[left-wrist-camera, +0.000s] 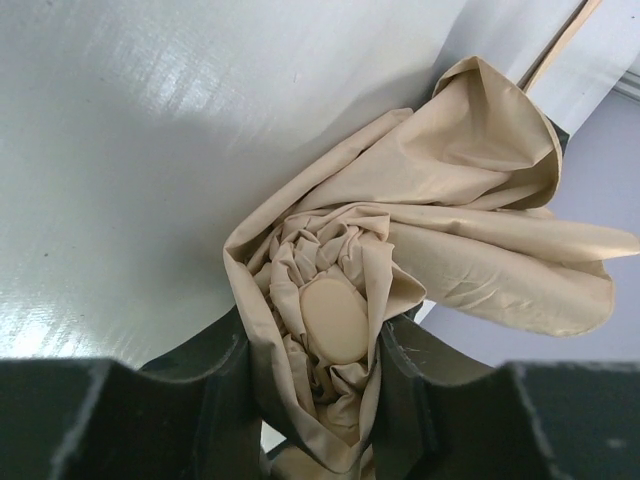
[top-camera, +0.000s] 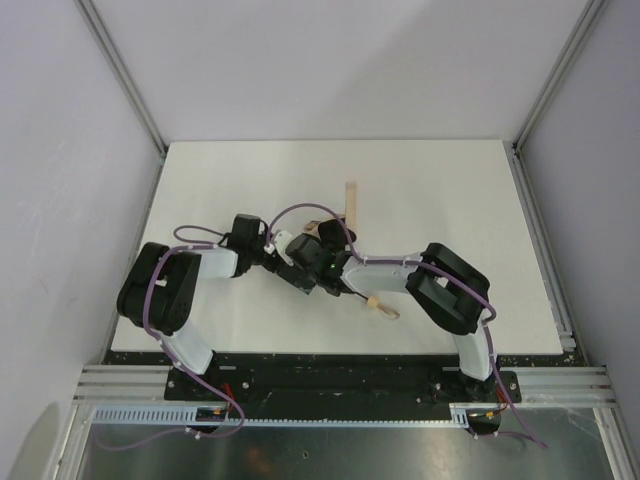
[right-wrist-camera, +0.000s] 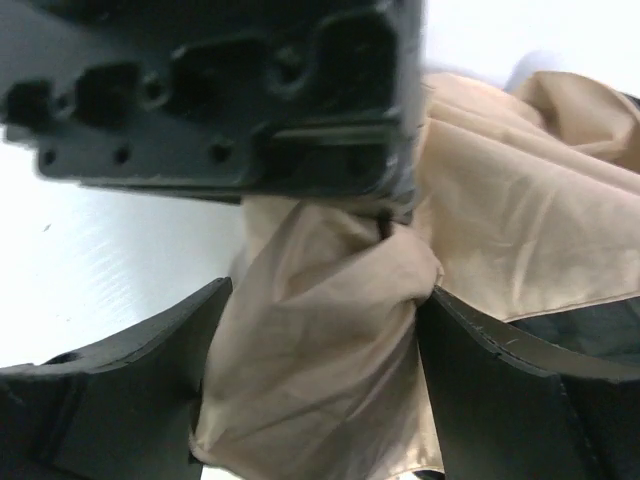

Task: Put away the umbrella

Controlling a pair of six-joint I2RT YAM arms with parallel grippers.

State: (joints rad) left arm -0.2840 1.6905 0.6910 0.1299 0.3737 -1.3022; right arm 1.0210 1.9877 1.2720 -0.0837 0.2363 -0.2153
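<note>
left end effector pinches umbrella | fabric crumpled; tan; faintly glossy

White table, grey walls

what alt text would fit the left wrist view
The left fingers pinch the bunched tan umbrella on either side of its oval cap. Loose folds of fabric spill to the right over a pale table.
</note>
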